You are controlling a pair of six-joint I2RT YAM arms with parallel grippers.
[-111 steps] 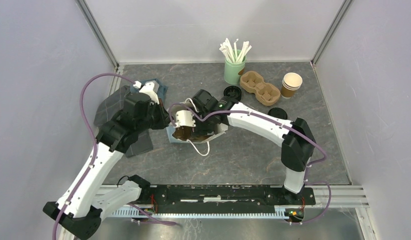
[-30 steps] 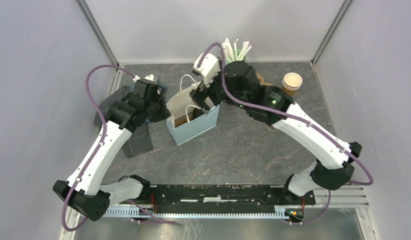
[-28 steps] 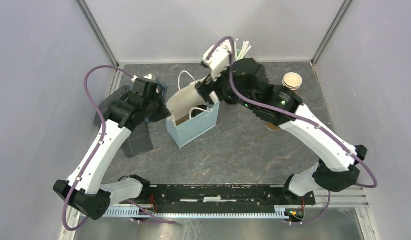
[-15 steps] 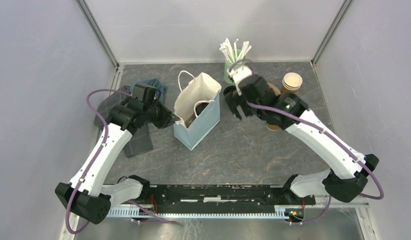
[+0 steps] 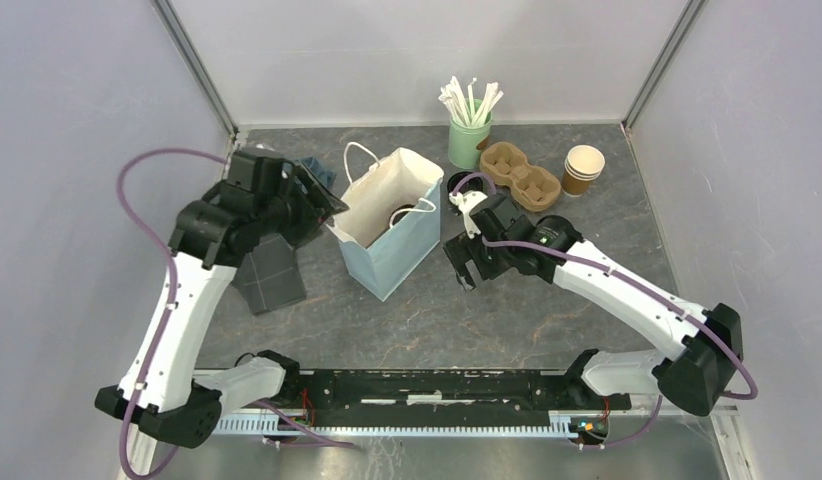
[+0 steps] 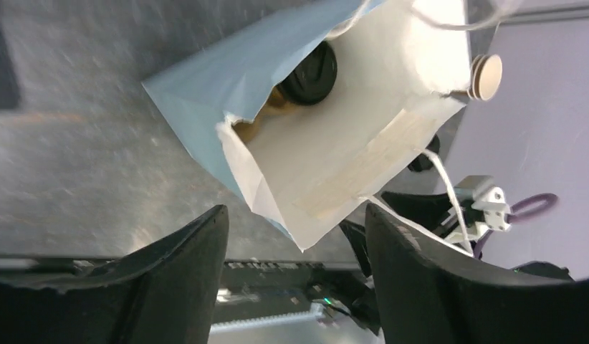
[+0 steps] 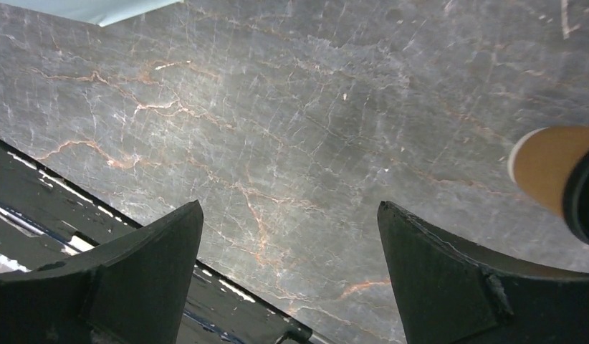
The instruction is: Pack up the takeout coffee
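A pale blue paper bag (image 5: 392, 240) with a white inside (image 6: 349, 136) stands upright mid-table. One takeout coffee (image 6: 308, 74), a brown cup with a black lid, sits at the bottom of the bag (image 5: 401, 214). A second lidded brown cup (image 7: 546, 178) stands on the table right of the bag, and the right arm partly hides it (image 5: 555, 226). My left gripper (image 5: 325, 206) hovers open at the bag's left rim (image 6: 295, 215), touching nothing. Over bare table right of the bag, my right gripper (image 5: 459, 265) is open and empty (image 7: 289, 206).
At the back stand a green cup of stirrers (image 5: 470, 135), a cardboard cup carrier (image 5: 520, 172), a stack of lidless cups (image 5: 584, 168) and loose black lids (image 5: 458, 183). Dark grey cloths (image 5: 269, 282) lie at the left. The rail with the arm bases (image 5: 437, 385) runs along the near edge.
My left gripper has opened, let go of the bag's rim and risen a little. The right arm has swung from over the bag's opening to its right front. The bag stands by itself.
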